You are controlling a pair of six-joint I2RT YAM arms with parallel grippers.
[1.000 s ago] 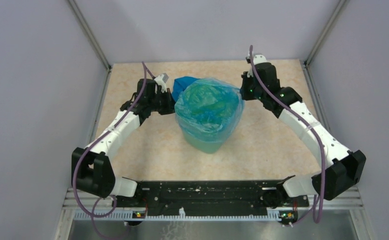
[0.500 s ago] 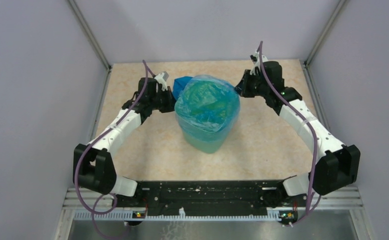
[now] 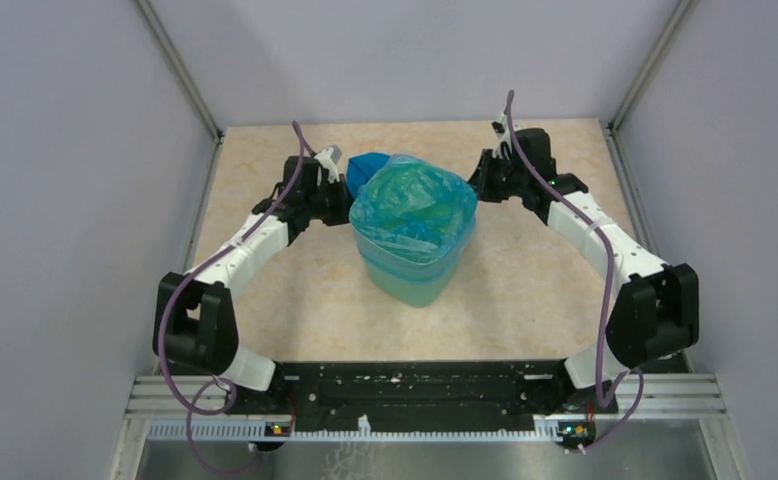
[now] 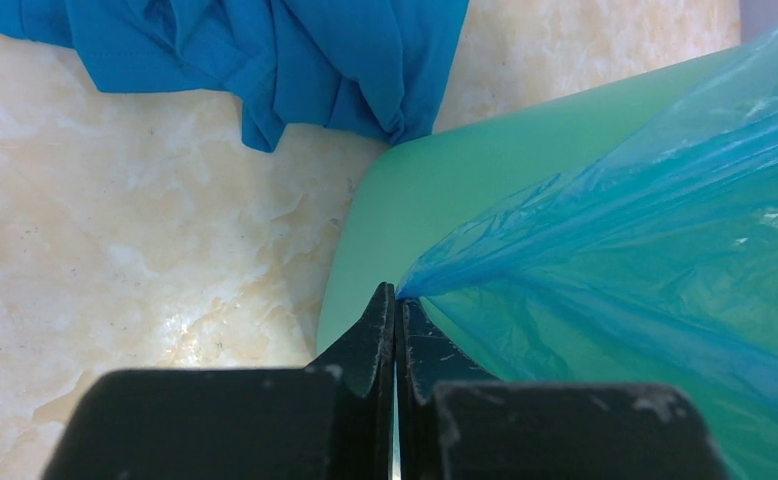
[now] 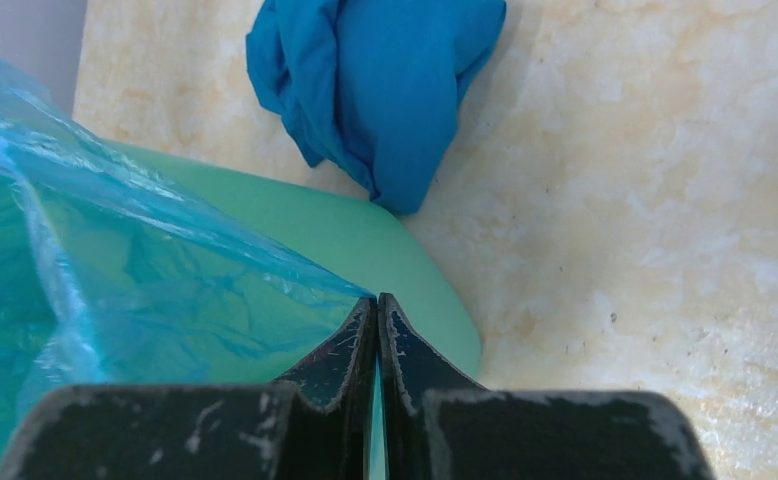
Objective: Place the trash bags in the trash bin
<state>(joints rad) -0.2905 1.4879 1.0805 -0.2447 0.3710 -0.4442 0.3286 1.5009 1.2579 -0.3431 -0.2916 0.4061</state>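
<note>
The mint-green trash bin [image 3: 410, 282] stands mid-table, and a light-blue trash bag [image 3: 412, 205] is stretched over its rim. My left gripper [image 3: 344, 200] is at the bin's left side, shut on the bag's edge. The left wrist view shows its tips [image 4: 396, 295] pinching the film [image 4: 645, 230] against the green wall [image 4: 435, 190]. At the bin's right side, my right gripper [image 3: 479, 186] is likewise shut on the bag's edge. Its tips [image 5: 377, 303] pinch the film [image 5: 145, 280] just over the bin's corner [image 5: 365, 240].
A crumpled blue cloth [image 3: 366, 168] lies on the table just behind the bin, between the two grippers; it also shows in the wrist views [image 4: 265, 50] [image 5: 385, 80]. Grey walls close in the table on three sides.
Both grippers have moved down beside the bin while holding the film. The bag, puffed wide before, now sits tighter over the rim. The right arm has drawn in toward the bin.
</note>
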